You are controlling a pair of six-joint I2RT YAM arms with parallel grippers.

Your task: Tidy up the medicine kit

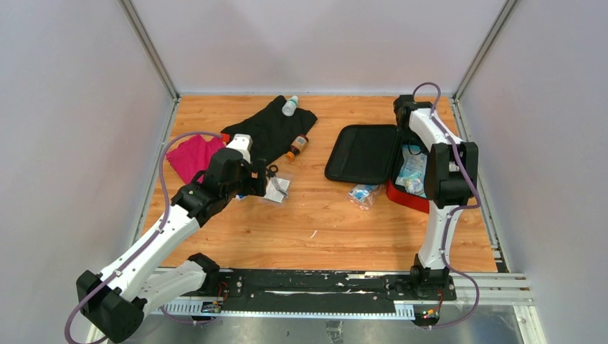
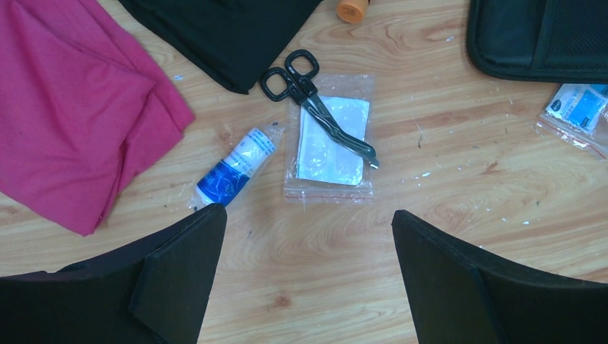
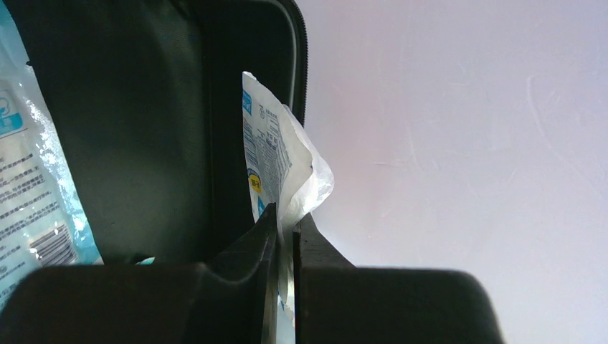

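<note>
Medicine kit (image 1: 362, 154) lies open under the right gripper (image 3: 285, 236), which pinches a thin white sachet (image 3: 276, 158) just inside it, while well left of the kit the left gripper (image 2: 307, 215) hangs wide apart above the scissors (image 2: 310, 93), slanted with blades kitward, and a smaller bandage roll (image 2: 236, 168) beside them.

A warm orange-brown wood-grain surface (image 1: 323, 229) forms the base of a boxed-in cell. Plain pale lilac-grey panels close it in: a back wall (image 1: 315, 43), a left wall (image 1: 72, 143) and a right wall (image 1: 552, 143). Thin silver metal posts (image 1: 148, 46) stand at the two far corners. A flat black plate (image 1: 323, 283) runs along the near edge, with silver slotted rails (image 1: 502, 290) beside it. Small white flecks (image 2: 426, 174) dot the wood. The light is soft and even, and shadows are faint.
</note>
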